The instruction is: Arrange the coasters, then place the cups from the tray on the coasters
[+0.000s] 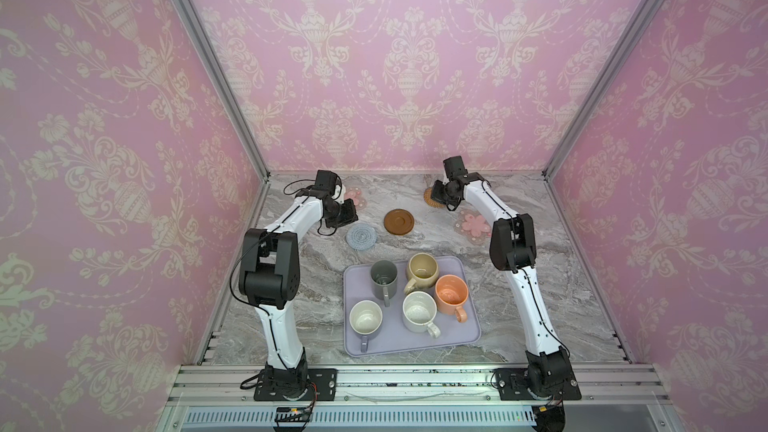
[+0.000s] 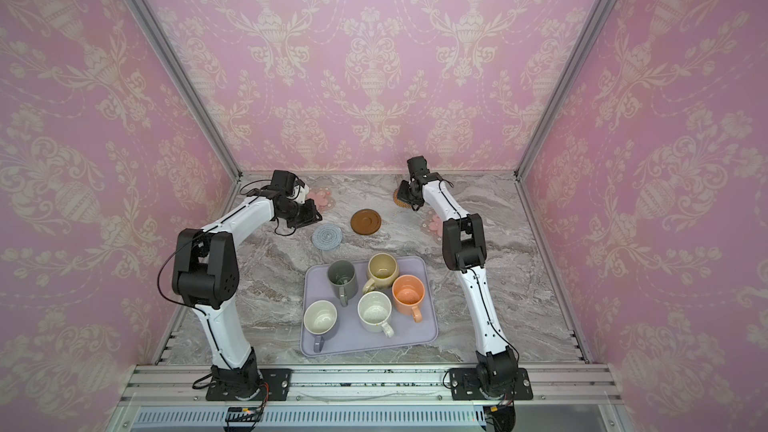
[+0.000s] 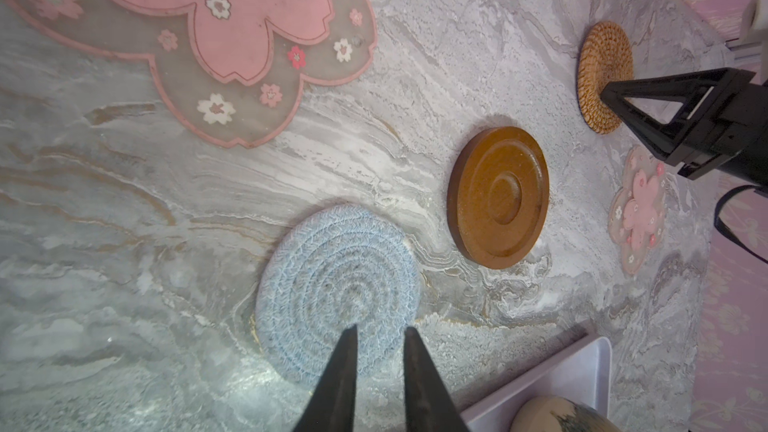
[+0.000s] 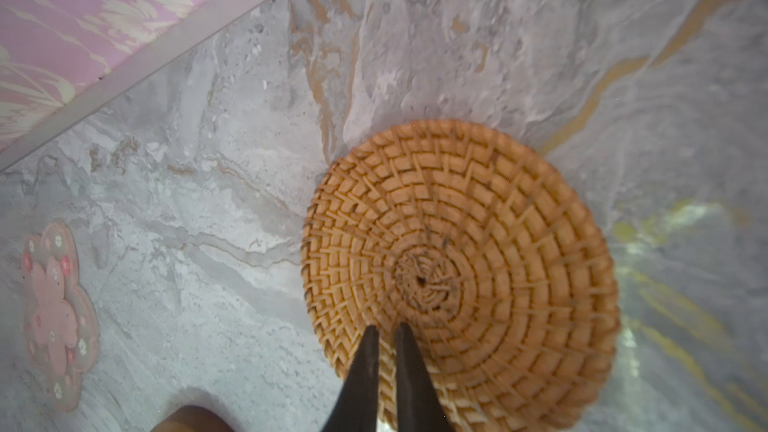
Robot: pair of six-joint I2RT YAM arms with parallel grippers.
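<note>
**Coaster arrangement.** The left gripper (image 3: 381,328), jaws nearly closed and empty, is hovering over the blue coaster (image 3: 336,284). The right gripper (image 4: 386,326), likewise nearly closed on nothing, is pointing at the rattan coaster (image 4: 478,243) by the back wall; contact cannot be told. Both mats are lying flat on the table (image 1: 322,305), apart from the tray (image 1: 453,338), where five cups (image 1: 417,309) are standing. The blue mat is probably light and floppy, so a push or an edge pinch suits it. The rattan looks stiff, favouring its rim.

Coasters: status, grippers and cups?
Left gripper slightly open, empty, by light blue crocheted round coaster. Right gripper shut, tips at woven tan rattan round coaster. Five ceramic mugs on lavender-grey rectangular tray. Nothing in the way.
</note>
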